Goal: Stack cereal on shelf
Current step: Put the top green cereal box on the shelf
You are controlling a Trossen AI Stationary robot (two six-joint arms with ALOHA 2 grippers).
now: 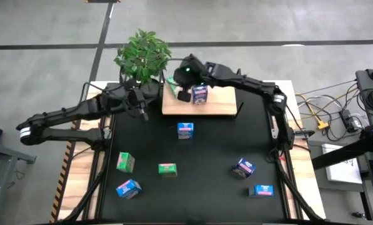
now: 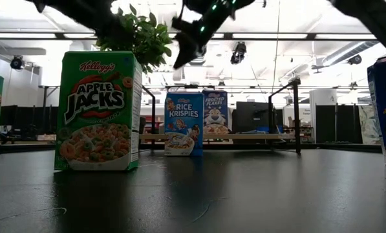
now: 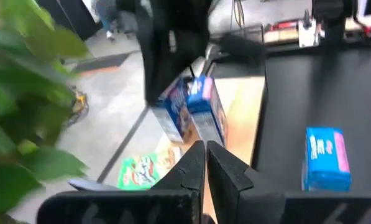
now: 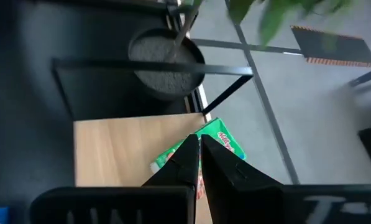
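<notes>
Two blue cartons (image 1: 200, 94) upright on shelf (image 1: 220, 103); both grippers closed, empty.

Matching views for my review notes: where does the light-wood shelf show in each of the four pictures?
High view: shelf at the mat's far edge, centre, right of the plant.
Low view: thin tan strip, mid-height, centre.
Left wrist view: pale board under the blue cartons.
Right wrist view: pale board beside the plant's pot.
Shared landmark: the plant.

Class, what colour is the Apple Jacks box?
Green, clearest in the low view: Apple Jacks box.
</notes>
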